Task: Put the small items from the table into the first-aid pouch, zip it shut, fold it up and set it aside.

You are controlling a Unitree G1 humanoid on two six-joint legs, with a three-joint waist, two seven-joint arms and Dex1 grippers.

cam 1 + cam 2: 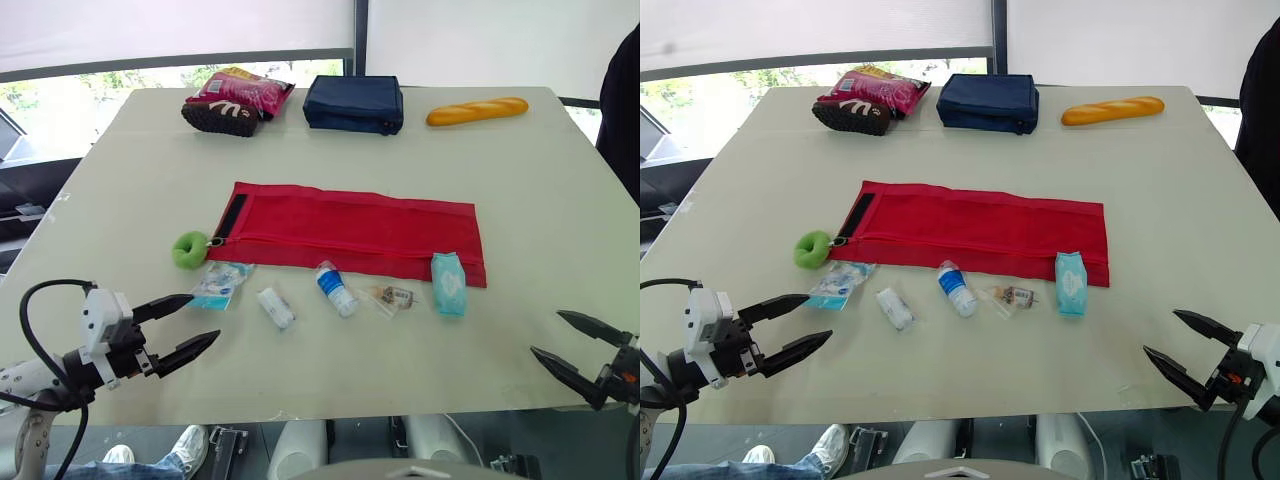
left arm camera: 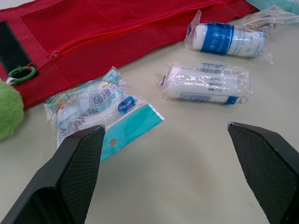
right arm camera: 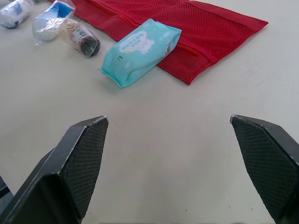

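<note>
1. Lower left of the frame: the left gripper (image 1: 205, 316) hangs over the table (image 1: 560, 200), fingers spread and empty, near a packet (image 1: 220, 284).
2. Left of centre: a green ball (image 1: 188, 249) sits at the left end of the pouch (image 1: 350, 230).
3. Centre: the red pouch lies flat and unfolded across the middle of the frame.
4. Just below it, in a row on the bare table: the packet, a white roll (image 1: 276, 307), a blue roll (image 1: 336, 288), a clear bag (image 1: 392, 297) and a teal pack (image 1: 449, 283), whose upper end rests on the pouch's lower right edge.
5. Top of the frame: snack bags (image 1: 238, 100), a navy case (image 1: 354, 103) and a bread loaf (image 1: 477, 110) line the far edge.
6. Lower right: the right gripper (image 1: 545, 332), fingers apart and empty, stands well clear of the teal pack.
</note>
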